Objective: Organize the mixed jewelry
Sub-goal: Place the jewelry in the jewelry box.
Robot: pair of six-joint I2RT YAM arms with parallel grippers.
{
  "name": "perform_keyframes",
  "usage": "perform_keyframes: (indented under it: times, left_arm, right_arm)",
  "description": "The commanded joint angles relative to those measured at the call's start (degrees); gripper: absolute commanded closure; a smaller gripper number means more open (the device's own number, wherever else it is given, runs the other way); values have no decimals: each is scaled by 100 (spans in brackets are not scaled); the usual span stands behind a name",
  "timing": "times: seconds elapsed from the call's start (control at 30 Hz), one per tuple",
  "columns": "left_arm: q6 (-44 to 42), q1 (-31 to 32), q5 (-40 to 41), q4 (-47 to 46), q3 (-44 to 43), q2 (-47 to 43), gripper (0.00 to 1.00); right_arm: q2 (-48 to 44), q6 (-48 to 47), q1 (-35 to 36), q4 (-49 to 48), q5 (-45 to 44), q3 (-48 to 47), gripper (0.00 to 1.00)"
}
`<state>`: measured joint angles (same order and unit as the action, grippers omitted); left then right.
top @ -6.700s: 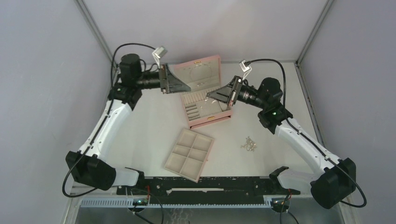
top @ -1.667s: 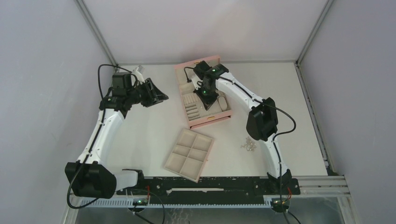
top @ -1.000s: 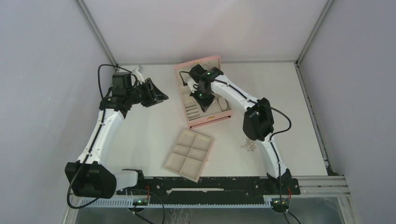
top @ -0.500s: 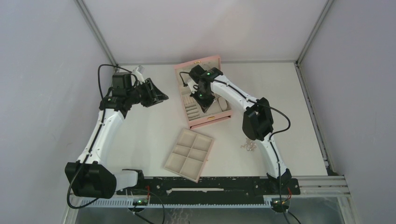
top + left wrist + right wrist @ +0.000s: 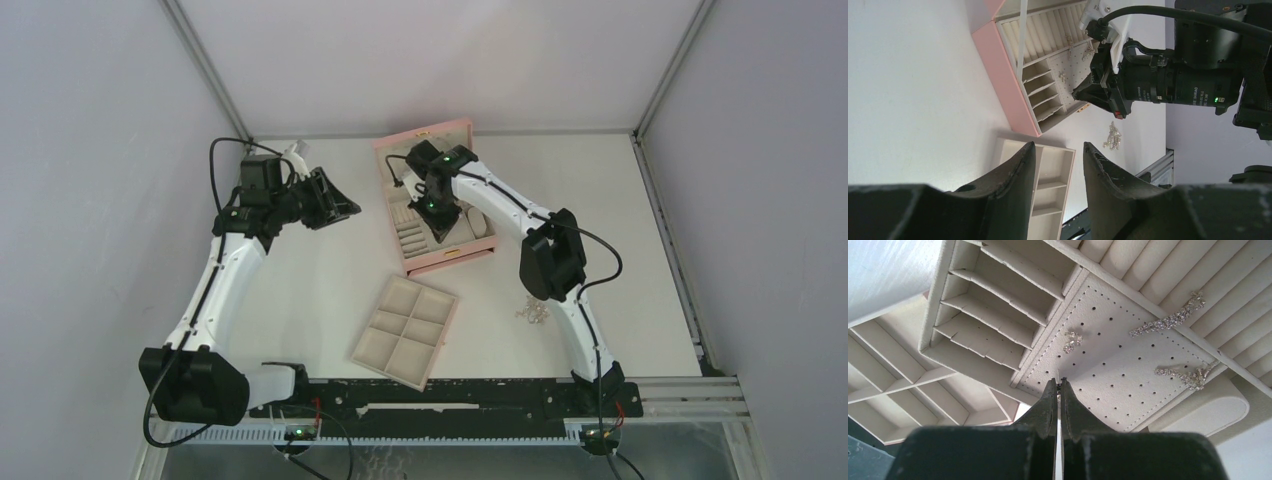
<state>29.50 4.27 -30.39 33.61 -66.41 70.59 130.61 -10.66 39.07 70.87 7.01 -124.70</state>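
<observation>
Silver mixed jewelry [image 5: 533, 310]: find the loose heap on the bench [image 5: 300, 290] at 5 o'clock of the pink box [image 5: 450, 258], a few pieces [image 5: 1073, 340] lying on its perforated panel [image 5: 1118, 360]. With right fingers [image 5: 1059, 390] pinched shut above it, any catch too small to tell, lower straight toward a free hole; leave half-open, empty left fingers [image 5: 340, 207] at 9 o'clock

The left gripper [image 5: 1058, 150] holds its two dark fingers parted, nothing between them (the beige tray [image 5: 1053, 169] shows through the gap). Beyond lies the open pink box [image 5: 1004, 80], a few sparkly pieces [image 5: 1063, 76] on its perforated panel. The right arm [image 5: 1168, 85] reaches over the box, its tip seemingly just above that panel. A silver jewelry pile [image 5: 1113, 138] lies on the table [image 5: 913, 90] near the box.
</observation>
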Motion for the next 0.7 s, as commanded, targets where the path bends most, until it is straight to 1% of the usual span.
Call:
perform_keyframes:
  times: [0.0,0.67]
  left_arm:
    - [-116,-12,-101,-167,29,-23,55]
    - [-124,-14,-104,-170,49,-26,55]
  right_arm:
    - [-274,-112,-53,126,-179,159,100]
    - [-466,-142,-161,224,-222,392,100]
